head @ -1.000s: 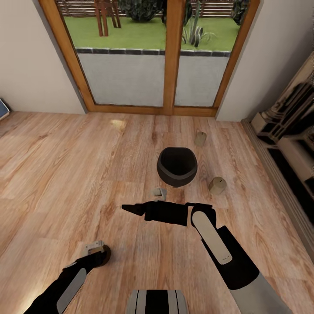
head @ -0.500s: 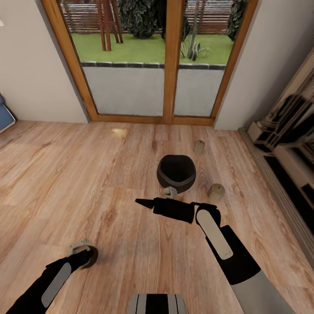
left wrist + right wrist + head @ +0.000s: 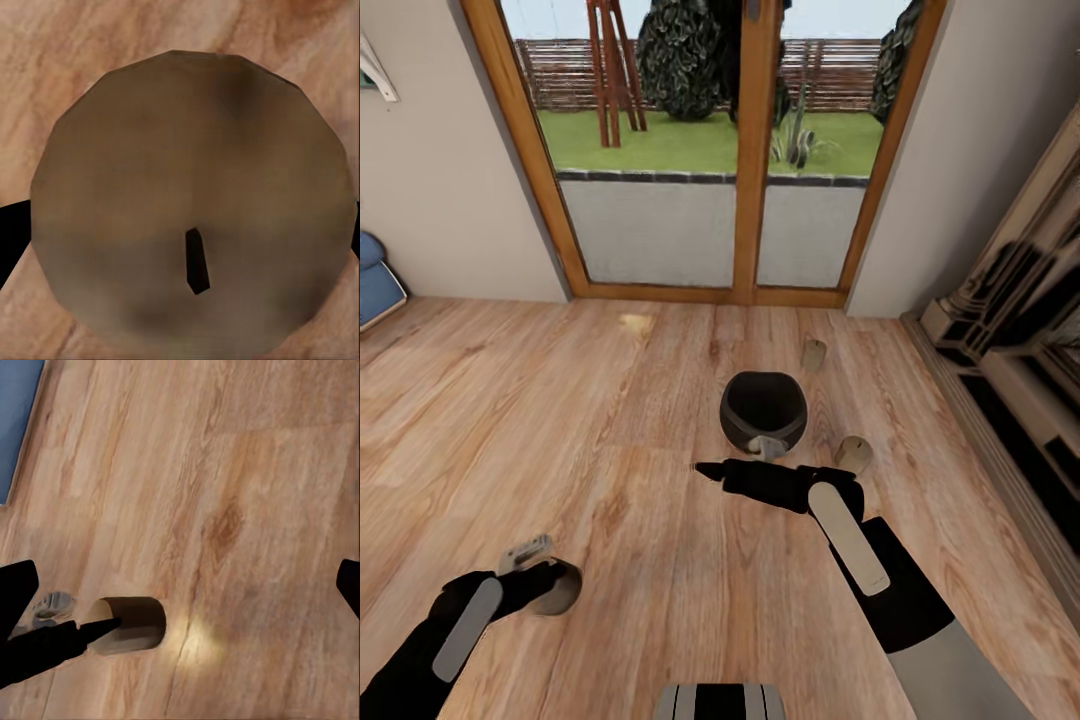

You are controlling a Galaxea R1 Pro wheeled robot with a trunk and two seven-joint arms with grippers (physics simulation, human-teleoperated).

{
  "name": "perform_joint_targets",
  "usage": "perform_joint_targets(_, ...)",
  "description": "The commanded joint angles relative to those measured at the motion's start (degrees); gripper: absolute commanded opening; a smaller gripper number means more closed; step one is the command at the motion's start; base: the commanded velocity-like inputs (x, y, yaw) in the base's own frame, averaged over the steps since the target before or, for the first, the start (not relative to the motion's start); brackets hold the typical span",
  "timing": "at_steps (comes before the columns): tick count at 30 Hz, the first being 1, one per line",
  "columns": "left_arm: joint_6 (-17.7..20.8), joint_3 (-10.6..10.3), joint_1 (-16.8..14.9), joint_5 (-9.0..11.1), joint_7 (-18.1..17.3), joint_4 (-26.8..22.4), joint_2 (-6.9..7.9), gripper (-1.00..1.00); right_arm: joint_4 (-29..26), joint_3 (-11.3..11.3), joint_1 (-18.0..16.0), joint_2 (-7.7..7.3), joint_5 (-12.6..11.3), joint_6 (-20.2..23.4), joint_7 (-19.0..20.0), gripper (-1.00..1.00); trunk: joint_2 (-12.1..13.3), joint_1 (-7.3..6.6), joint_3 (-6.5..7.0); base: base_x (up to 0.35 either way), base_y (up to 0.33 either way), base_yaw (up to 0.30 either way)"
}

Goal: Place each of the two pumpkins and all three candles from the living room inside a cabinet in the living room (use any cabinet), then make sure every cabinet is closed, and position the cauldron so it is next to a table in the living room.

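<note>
Candle comes first, a stubby tan cylinder clamped in the left gripper low over the wooden floor; the left wrist view looks straight onto its round end, wick showing, with a dark finger at either edge. Beyond it and across to the robot's right, the right gripper points sideways over the floor, its two fingers spread wide apart with nothing between them; its wrist view shows the held candle and the left arm below on the boards. Just past the right arm sits the black cauldron, mouth up, on the floor. Touching or just beside its near wall a small pale thing shows; what it is cannot be made out. A second candle stands upright close to the right of the cauldron, and a third stands farther off, beyond the pot. Farthest away are the wood-framed glass doors, and a pale shelf unit lines the right wall.
</note>
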Motion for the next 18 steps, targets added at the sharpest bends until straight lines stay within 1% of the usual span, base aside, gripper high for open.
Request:
perform_joint_targets(1, 2.0, 1.2, 0.0, 0.6, 0.5, -1.7, -0.03, -1.00, -0.1, 0.0, 0.0, 0.00, -0.6, 0.1, -3.1, 1.00, 0.0, -0.03, 0.18, 0.000, 0.000, 0.000)
perform_joint_targets(3, 4.6, 2.5, 0.1, 0.7, 0.5, -3.8, -0.06, -1.00, -0.1, 0.0, 0.3, -0.07, -0.6, 0.1, -5.2, 1.00, 0.0, -0.06, 0.40, 0.000, 0.000, 0.000)
perform_joint_targets(5, 7.1, 3.6, 0.1, 0.7, 0.5, -5.6, -0.09, -1.00, 0.1, 0.0, 0.5, -0.09, -0.6, 0.1, -6.4, 1.00, 0.0, -0.06, 0.40, 0.000, 0.000, 0.000)
perform_joint_targets(9, 10.7, 5.1, 0.3, 0.6, 0.6, -10.0, -0.11, -1.00, 1.1, 0.0, 1.4, -0.17, -0.7, 0.0, -7.2, 1.00, 0.0, -0.06, 0.40, 0.000, 0.000, 0.000)
perform_joint_targets(11, 12.7, 6.4, 0.4, 0.6, 0.7, -11.7, -0.22, -1.00, 1.5, 0.0, 1.8, -0.26, -0.7, -1.3, -7.7, 1.00, 0.0, -0.06, 0.40, 0.000, 0.000, 0.000)
perform_joint_targets(12, 14.1, 9.6, 0.4, 0.7, 0.9, -12.8, -0.53, -1.00, 2.8, -0.1, 2.0, -0.32, -0.8, -2.5, -8.1, 1.00, 0.0, -0.08, 0.62, 0.000, 0.000, 0.000)
perform_joint_targets(13, 14.5, 10.9, 0.4, 0.7, 0.9, -13.2, -0.57, -1.00, 3.6, -0.1, 2.1, -0.30, -0.8, -2.7, -8.1, 1.00, 0.0, -0.11, 0.84, 0.000, 0.000, 0.000)
perform_joint_targets(17, 17.0, 14.8, 0.4, 0.8, 0.9, -13.8, -0.49, -1.00, 4.9, 0.0, 2.1, -0.31, -0.8, -4.2, -8.3, 1.00, 0.1, -0.21, 1.73, -0.003, 0.000, 0.000)
perform_joint_targets(18, 17.2, 15.2, 0.4, 0.7, 0.9, -13.8, -0.47, -1.00, 5.0, 0.0, 2.1, -0.32, -0.8, -4.5, -8.3, 1.00, 0.1, -0.24, 1.95, -0.088, 0.000, 0.000)
